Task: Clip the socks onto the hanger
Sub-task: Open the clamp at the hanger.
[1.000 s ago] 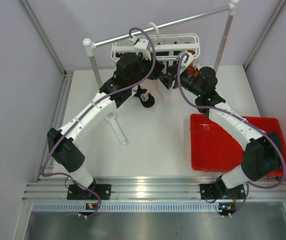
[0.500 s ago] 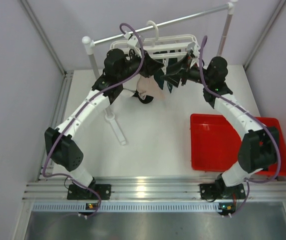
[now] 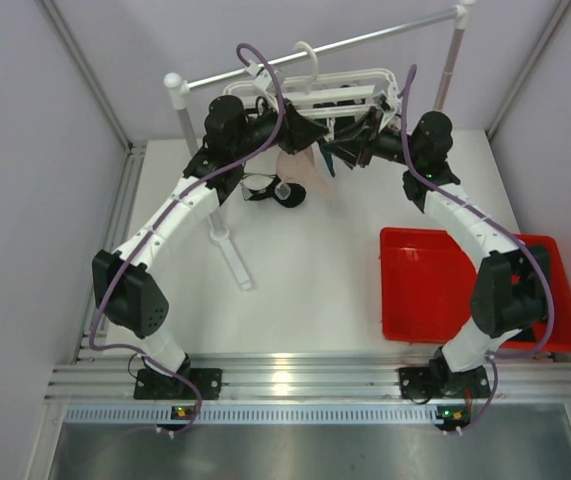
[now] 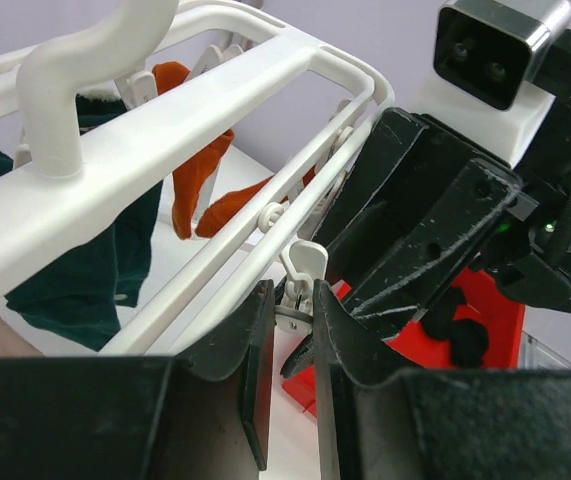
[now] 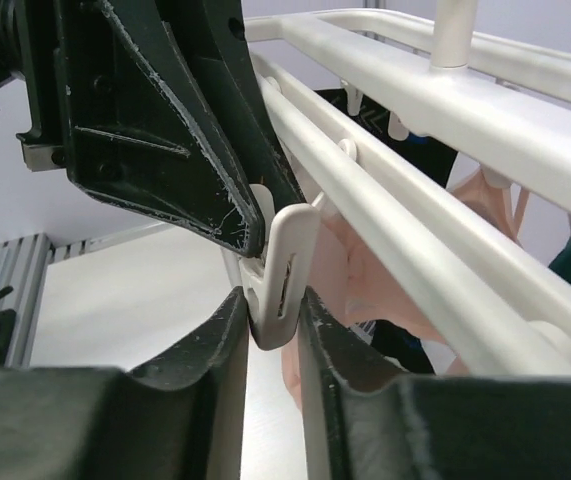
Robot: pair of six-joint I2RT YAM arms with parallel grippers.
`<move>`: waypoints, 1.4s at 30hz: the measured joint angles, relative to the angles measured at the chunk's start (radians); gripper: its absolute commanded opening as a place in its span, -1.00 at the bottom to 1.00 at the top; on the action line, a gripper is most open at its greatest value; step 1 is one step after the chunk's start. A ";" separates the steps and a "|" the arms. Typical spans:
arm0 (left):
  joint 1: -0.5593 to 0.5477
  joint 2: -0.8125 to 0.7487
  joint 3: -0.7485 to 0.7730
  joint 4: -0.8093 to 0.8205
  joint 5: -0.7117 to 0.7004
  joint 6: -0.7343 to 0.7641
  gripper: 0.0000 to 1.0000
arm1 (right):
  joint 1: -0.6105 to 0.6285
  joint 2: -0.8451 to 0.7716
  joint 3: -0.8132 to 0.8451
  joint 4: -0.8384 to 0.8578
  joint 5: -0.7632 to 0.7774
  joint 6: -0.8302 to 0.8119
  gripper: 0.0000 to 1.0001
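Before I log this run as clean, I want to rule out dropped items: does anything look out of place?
Nothing that I can see. A black sock hangs from the hanger with the others, and the white stick-like part near the left arm is the foot of the rack's left post.

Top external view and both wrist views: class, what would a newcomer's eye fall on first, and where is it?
At the far side of the table, the left hand and the right hand each pinch a clip on the white hanger. An orange sock and a dark teal sock hang from it. A red tray sits on the table's right.
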State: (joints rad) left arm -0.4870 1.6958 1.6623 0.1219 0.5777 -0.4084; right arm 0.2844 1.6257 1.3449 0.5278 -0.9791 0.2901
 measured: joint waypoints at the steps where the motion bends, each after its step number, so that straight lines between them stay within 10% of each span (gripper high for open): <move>1: 0.002 0.000 0.000 0.001 0.009 -0.007 -1.00 | 0.000 0.002 0.000 0.005 0.003 0.001 -0.70; 3: 0.006 0.000 0.000 0.001 0.014 -0.013 -0.94 | 0.000 0.006 0.002 0.008 0.004 0.004 -1.00; 9: 0.008 0.001 0.000 -0.009 -0.015 -0.040 -0.09 | 0.004 0.007 0.003 0.001 0.036 -0.004 -1.00; 13: -0.005 -0.006 0.001 -0.075 -0.100 -0.060 0.06 | 0.021 0.005 0.003 -0.028 0.115 -0.084 -1.00; 42: -0.071 -0.072 -0.005 -0.172 -0.409 -0.120 0.25 | 0.167 -0.091 -0.062 -0.158 0.515 -0.438 -1.00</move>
State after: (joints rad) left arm -0.5583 1.6234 1.6573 -0.0502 0.1688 -0.5282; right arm 0.4519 1.5345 1.2827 0.3702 -0.4641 -0.1482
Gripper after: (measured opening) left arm 0.628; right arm 0.177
